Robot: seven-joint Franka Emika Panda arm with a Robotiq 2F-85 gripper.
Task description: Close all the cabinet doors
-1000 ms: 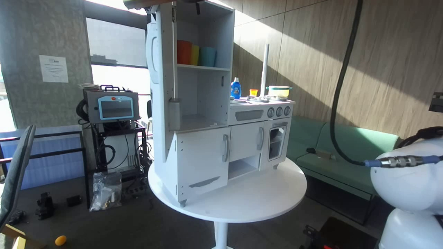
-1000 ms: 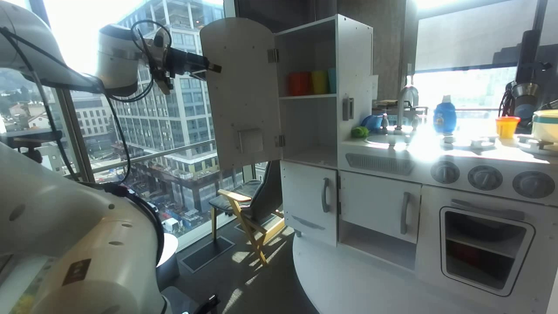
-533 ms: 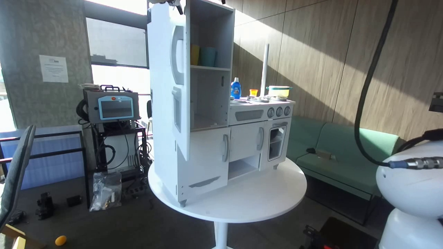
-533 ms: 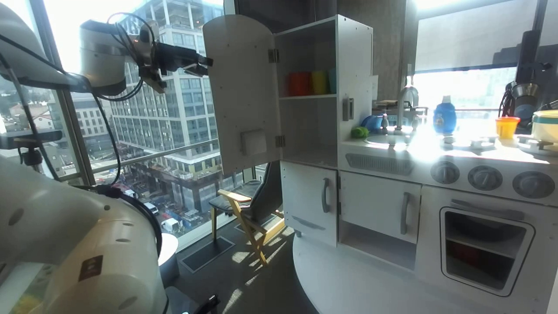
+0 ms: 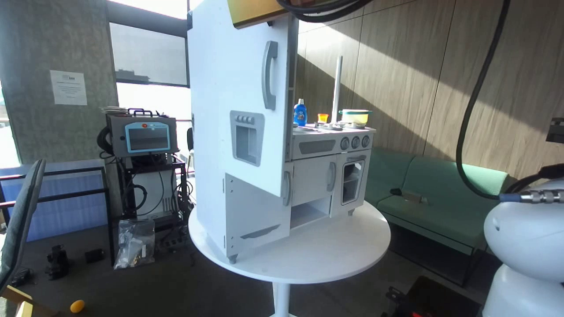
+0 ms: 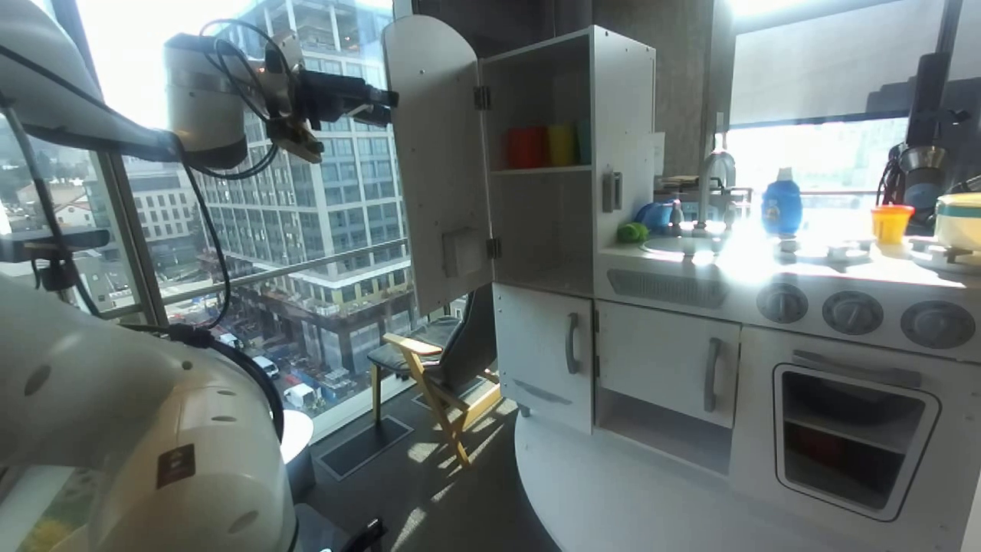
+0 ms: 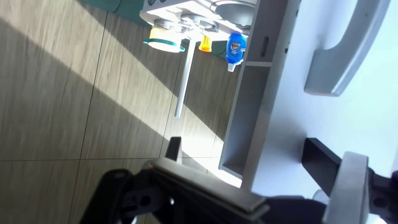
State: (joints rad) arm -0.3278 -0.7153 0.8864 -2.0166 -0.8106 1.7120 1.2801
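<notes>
Wrist view has my gripper [image 7: 245,149] with its fingers parted, grasping nothing, one of them beside the outer face of the upper door [image 7: 337,121]; whether it touches I can't tell. That door, hinged on the left side of the cabinet [image 6: 625,107], stands out from its opening in both exterior views, so I judge swinging it right is what's left. The lower door [image 6: 538,345] looks flush: done, I reckon.
</notes>
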